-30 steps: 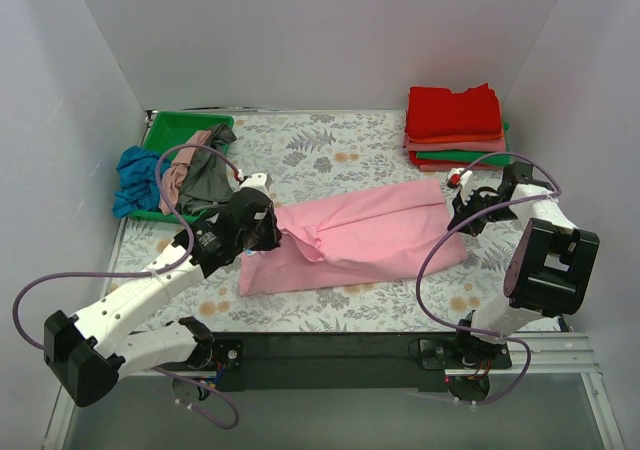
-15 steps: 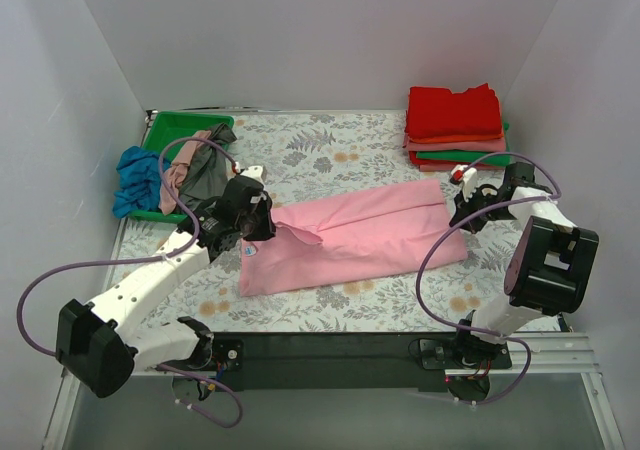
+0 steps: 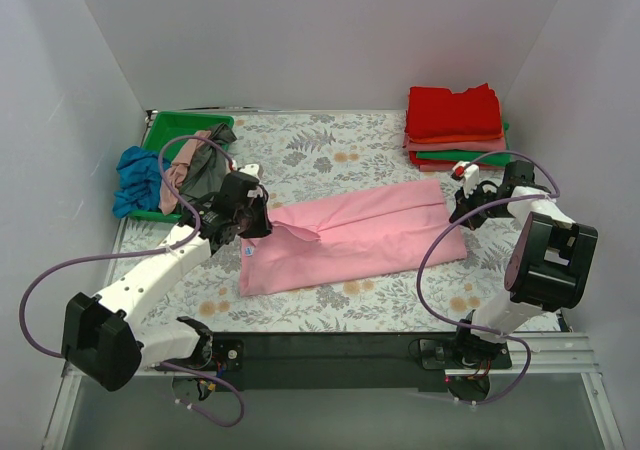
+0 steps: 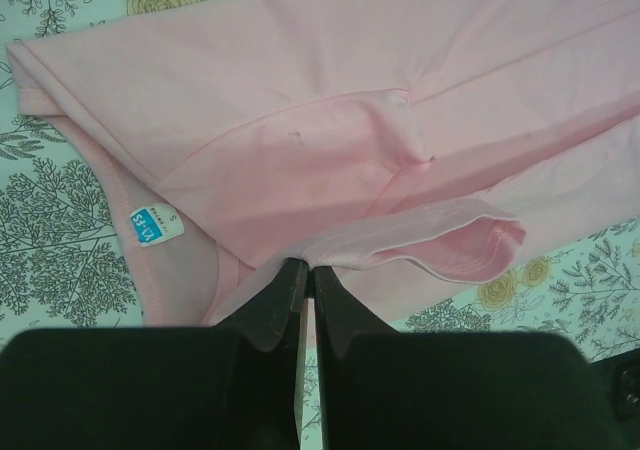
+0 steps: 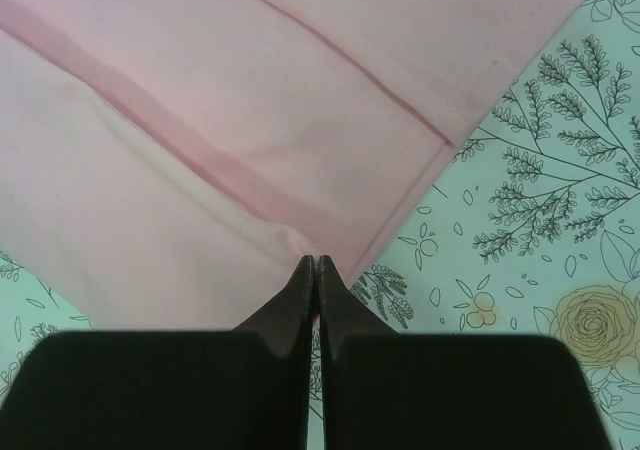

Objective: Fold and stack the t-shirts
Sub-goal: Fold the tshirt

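**Operator:** Any legible markings?

**Technician:** One item. The neck label point(image 4: 155, 227) of the light pink t-shirt point(image 4: 330, 120), left of the left gripper point(image 4: 308, 267) jaws' tips. Blue patch, white print unreadable; the letter "S" stands beside it.

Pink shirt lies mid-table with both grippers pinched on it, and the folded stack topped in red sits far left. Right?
No: the top external view shows the folded stack, topped in red, at the far right. The pink shirt does lie mid-table, with the left gripper and right gripper pinched on it.
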Available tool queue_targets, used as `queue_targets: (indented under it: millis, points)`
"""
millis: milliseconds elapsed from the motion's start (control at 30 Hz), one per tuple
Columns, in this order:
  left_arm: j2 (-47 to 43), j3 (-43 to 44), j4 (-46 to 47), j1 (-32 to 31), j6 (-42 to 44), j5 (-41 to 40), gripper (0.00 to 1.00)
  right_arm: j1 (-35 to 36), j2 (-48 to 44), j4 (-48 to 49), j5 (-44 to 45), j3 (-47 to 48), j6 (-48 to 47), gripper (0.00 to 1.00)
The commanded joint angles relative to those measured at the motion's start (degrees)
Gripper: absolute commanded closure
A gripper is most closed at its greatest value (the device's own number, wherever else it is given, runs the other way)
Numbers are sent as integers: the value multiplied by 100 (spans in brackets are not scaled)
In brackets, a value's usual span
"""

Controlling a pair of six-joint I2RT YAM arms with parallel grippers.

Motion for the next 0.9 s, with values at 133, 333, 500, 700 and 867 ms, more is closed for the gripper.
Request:
queue_targets:
  millis: [133, 333, 500, 700, 867]
  points:
    - [-11, 14, -101, 189, 57, 91, 100, -21, 26, 257, -90, 24, 152, 99]
    - [77, -74, -92, 304, 22, 179, 100, -12, 87, 328, -99, 50, 240, 99]
    - [156, -57, -66, 339, 30, 241, 100, 14, 202, 380, -37, 77, 301, 99]
    - [244, -31, -57, 357, 48, 276, 100, 49, 281, 424, -19, 103, 363, 99]
    - [314, -48, -30, 357, 39, 294, 100, 76, 290, 459, 16, 112, 398, 98]
